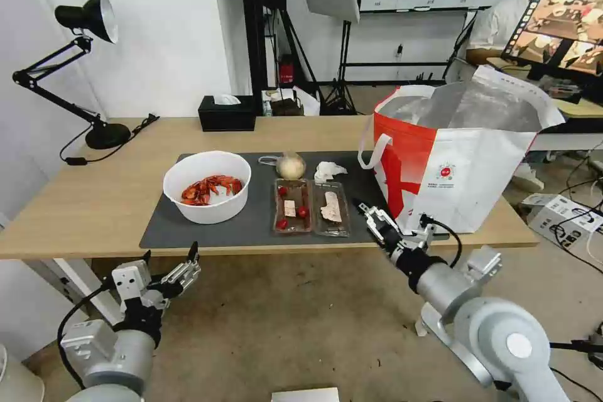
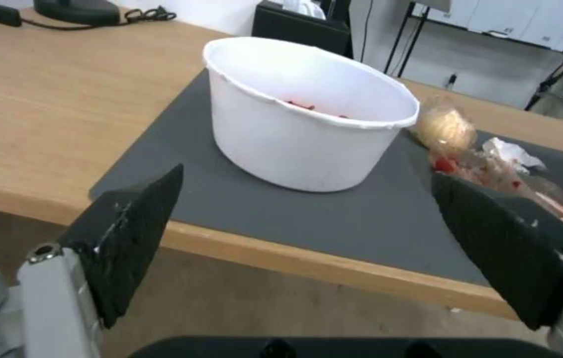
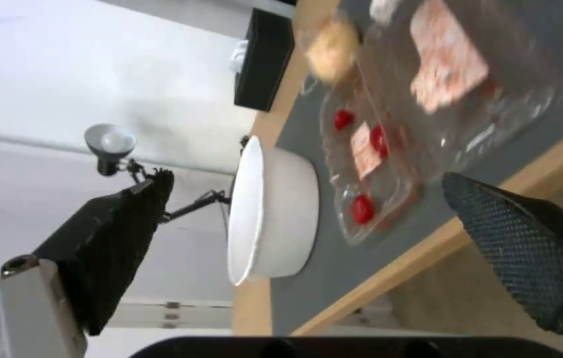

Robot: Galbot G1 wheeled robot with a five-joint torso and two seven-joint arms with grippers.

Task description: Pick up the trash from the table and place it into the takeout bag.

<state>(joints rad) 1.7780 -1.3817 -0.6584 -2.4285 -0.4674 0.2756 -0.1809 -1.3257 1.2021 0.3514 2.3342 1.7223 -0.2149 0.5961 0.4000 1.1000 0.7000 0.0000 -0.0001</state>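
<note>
Both my grippers hovered empty at the counter [image 1: 94, 201] front edge.
Left gripper [image 1: 171, 260] fingers apart before shell bowl [image 1: 207, 186]; right gripper [image 1: 370, 214] fingers apart beside clear tray [image 1: 311, 207], near takeout bag [image 1: 461, 166].

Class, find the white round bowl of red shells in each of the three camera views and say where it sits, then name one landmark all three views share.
Head view: the white bowl sits left of centre, on the mat's left end.
Left wrist view: the bowl is upper centre, framed between the left gripper's open fingers.
Right wrist view: it lies sideways at centre, beside the clear tray.
Shared landmark: the black tissue box behind the bowl.
</note>
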